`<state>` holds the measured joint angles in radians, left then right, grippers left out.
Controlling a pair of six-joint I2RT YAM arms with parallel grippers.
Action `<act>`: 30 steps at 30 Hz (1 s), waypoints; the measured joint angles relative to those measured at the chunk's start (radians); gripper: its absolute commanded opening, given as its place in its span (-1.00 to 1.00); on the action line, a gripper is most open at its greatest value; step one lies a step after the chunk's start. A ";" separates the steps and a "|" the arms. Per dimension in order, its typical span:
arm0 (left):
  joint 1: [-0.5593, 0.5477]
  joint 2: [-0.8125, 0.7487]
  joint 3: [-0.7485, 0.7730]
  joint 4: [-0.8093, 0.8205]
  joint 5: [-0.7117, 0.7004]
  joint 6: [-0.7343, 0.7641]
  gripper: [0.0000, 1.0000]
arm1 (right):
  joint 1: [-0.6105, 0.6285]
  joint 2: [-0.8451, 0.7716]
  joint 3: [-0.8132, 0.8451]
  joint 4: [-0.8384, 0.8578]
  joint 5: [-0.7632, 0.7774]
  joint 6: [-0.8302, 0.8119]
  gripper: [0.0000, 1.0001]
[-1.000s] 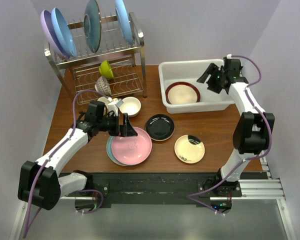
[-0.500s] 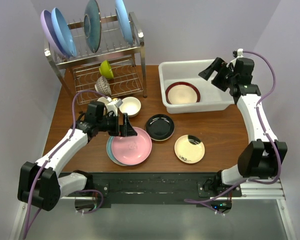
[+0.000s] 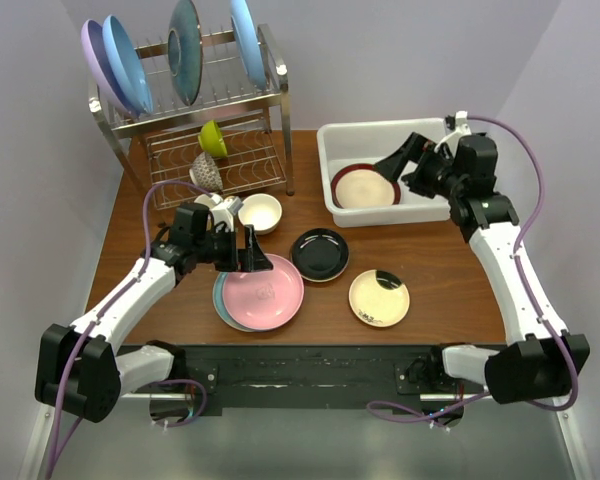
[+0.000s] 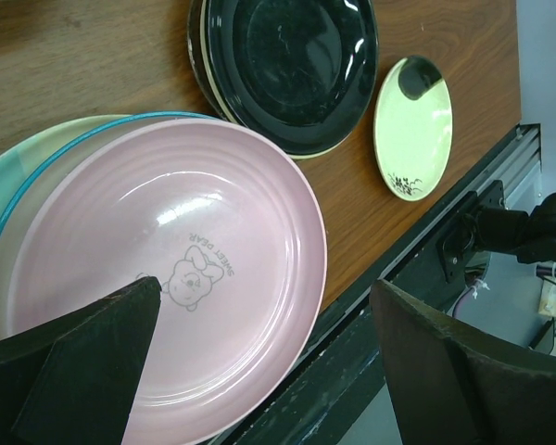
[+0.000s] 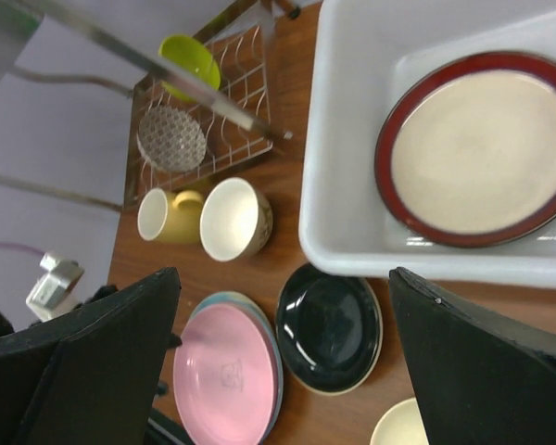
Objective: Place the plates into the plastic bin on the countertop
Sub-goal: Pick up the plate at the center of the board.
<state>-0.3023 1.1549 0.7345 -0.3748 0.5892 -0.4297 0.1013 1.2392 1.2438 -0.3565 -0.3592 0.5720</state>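
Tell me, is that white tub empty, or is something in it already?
Not empty. One maroon-rimmed cream plate lies flat on the bottom of the white tub.

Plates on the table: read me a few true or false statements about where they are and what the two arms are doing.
1. The maroon-rimmed plate lies inside the white bin. True.
2. The left gripper is over the pink plate with its jaws open. True.
3. The pink plate is in the bin. False: it lies on the countertop, stacked on a teal-and-cream plate.
4. The right gripper grips the black plate. False: its jaws are open and empty over the bin; the black plate lies on the countertop.
5. The small cream plate touches the pink plate. False: they lie apart.
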 measured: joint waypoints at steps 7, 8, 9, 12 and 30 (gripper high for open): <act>0.000 -0.003 0.000 -0.009 -0.019 -0.006 1.00 | 0.085 -0.080 -0.100 -0.029 0.001 0.001 0.97; 0.000 -0.003 0.000 -0.010 -0.022 -0.006 1.00 | 0.094 -0.088 -0.108 -0.032 0.001 0.001 0.97; 0.000 -0.004 0.000 -0.009 -0.026 -0.007 1.00 | 0.106 -0.097 -0.118 -0.036 0.002 0.001 0.97; 0.000 -0.005 0.000 -0.010 -0.038 -0.015 1.00 | 0.147 -0.122 -0.148 -0.042 0.002 0.005 0.97; 0.020 -0.005 0.000 -0.053 -0.108 -0.050 0.98 | 0.454 -0.193 -0.370 -0.024 0.109 0.106 0.88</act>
<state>-0.2825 1.1503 0.7345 -0.4282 0.4808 -0.4797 0.5549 1.0462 0.8738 -0.3801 -0.2497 0.6785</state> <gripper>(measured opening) 0.997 0.952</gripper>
